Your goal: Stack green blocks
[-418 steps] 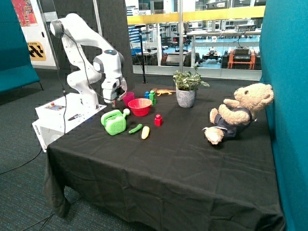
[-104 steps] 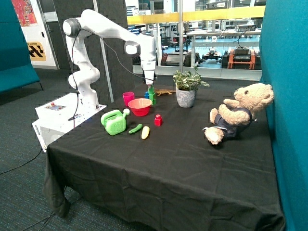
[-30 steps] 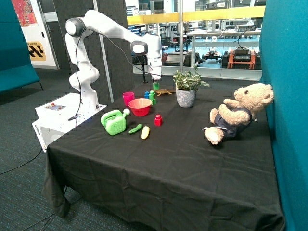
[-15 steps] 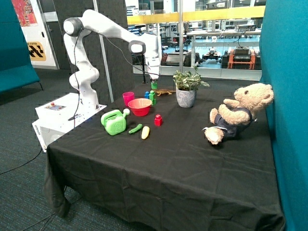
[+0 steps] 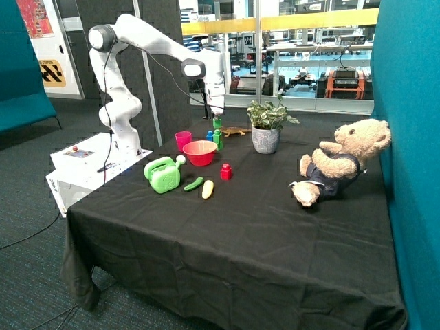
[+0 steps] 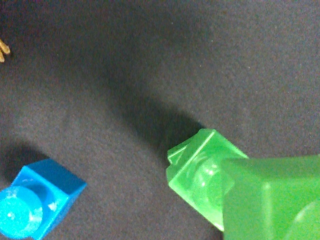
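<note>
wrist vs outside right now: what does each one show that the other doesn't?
Wrist only: the stud on the lower green block, the held green block looming just over it and offset, not yet seated, plus the stud on the blue block nearby on the black cloth.

Outside only: the arm, the gripper above the blocks, the red bowl, pink cup, watering can, red block, potted plant and teddy bear.

Both: the two green blocks, one held above the other, and the blue block beside them.

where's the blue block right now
In the outside view the blue block sits on the black cloth behind the red bowl, beside the green block.
</note>
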Tool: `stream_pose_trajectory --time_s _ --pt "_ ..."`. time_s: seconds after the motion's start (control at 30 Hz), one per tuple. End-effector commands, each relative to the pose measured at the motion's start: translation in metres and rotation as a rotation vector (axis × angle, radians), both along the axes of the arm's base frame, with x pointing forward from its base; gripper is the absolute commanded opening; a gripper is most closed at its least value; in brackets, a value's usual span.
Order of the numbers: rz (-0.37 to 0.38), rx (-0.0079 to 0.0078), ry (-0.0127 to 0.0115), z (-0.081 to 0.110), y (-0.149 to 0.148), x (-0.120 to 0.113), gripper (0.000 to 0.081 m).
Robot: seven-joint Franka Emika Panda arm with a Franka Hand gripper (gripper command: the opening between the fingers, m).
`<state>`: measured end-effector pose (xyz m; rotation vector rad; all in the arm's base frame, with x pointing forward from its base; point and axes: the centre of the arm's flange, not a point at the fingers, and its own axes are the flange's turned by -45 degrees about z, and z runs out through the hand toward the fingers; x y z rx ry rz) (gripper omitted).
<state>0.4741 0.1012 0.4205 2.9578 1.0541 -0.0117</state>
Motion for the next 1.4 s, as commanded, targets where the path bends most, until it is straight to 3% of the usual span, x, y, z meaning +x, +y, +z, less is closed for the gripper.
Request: stream_pose_trajectory --time_s 0.0,0.83,1.37 --pt "0.004 0.0040 -0.0065 -0.0106 -0.0017 -0.0081 0.0000" --pt "0.022 0.0040 -0.0064 -0.0125 0.0065 -0.0103 0.0000" --pt "0.013 0.0040 -0.0065 -0.0137 -0.0032 -0.0044 0.0000"
